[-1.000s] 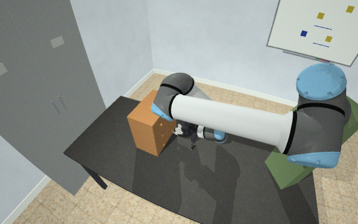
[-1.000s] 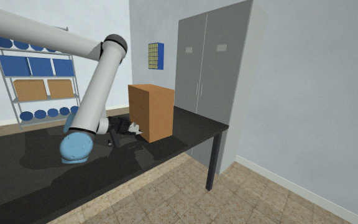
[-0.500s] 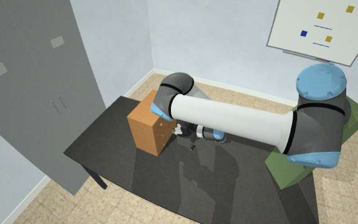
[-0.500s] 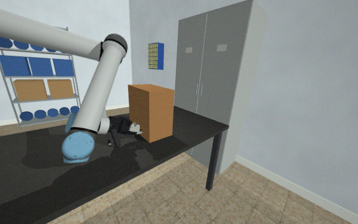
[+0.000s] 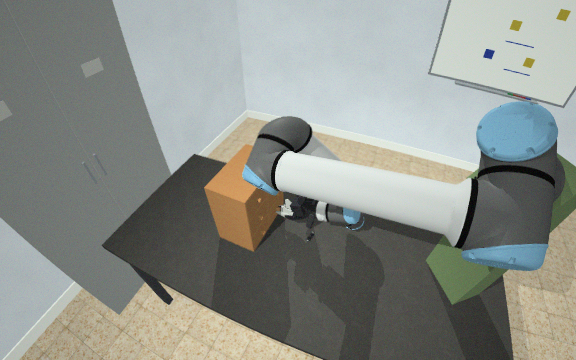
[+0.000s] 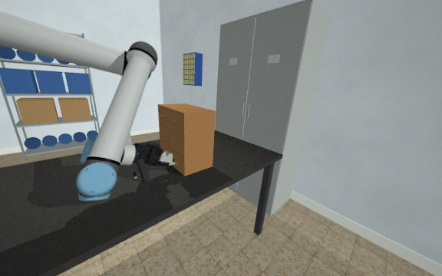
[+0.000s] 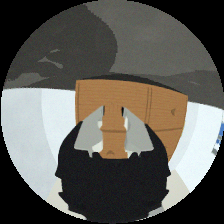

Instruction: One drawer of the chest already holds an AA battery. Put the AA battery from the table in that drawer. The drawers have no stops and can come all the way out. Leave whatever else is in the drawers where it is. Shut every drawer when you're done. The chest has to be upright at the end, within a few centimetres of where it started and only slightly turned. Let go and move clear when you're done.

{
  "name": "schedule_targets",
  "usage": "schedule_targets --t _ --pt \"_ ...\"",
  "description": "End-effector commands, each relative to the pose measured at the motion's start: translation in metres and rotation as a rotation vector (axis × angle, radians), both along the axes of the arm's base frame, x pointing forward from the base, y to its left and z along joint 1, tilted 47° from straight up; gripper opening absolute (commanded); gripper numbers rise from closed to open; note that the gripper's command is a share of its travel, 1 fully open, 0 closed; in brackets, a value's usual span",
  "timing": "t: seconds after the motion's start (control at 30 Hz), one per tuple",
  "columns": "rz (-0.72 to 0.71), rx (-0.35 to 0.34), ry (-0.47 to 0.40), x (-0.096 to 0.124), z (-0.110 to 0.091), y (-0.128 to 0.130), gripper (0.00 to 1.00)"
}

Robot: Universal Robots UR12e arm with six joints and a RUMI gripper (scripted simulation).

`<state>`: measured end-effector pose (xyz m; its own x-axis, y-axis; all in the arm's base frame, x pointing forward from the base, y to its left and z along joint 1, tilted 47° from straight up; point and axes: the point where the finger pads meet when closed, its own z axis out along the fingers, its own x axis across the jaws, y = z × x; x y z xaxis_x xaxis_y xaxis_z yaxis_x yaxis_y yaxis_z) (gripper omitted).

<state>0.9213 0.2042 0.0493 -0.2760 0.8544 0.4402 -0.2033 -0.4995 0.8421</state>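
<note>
My pincer (image 5: 281,210) (image 6: 175,163) (image 7: 113,107) is slightly spread, its two pale fingers a narrow gap apart with nothing pinched between them. It points at the drawer fronts of the orange-brown chest (image 5: 227,192) (image 6: 199,142) (image 7: 89,104), low down and close by; I cannot tell whether my tips touch the wood. In the wrist view, the seams between drawers and a couple of small knobs show past my fingers. The chest stands upright on the dark table (image 5: 168,210) (image 6: 244,152) (image 7: 142,32), and I see no drawer clearly sticking out. Where the AA battery lies, I cannot tell from these views. My arm (image 5: 368,187) (image 6: 115,111) reaches back over the table to a green base (image 5: 450,275). Farther out stand a tall grey cabinet (image 5: 53,125) (image 6: 267,80) and, along another wall, a shelf unit (image 6: 48,94) of blue and tan boxes.
</note>
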Motion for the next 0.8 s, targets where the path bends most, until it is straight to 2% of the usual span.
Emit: schedule_targets --t 0.0,0.63,0.67,0.77 --pt "0.0 0.0 0.0 0.0 0.0005 -0.0003 0.2" --pt "0.0 0.0 0.0 0.0 0.0005 -0.0003 0.2" --pt "0.0 0.0 0.0 0.0 0.0005 -0.0003 0.07" --pt "0.0 0.0 0.0 0.0 0.0005 -0.0003 0.07"
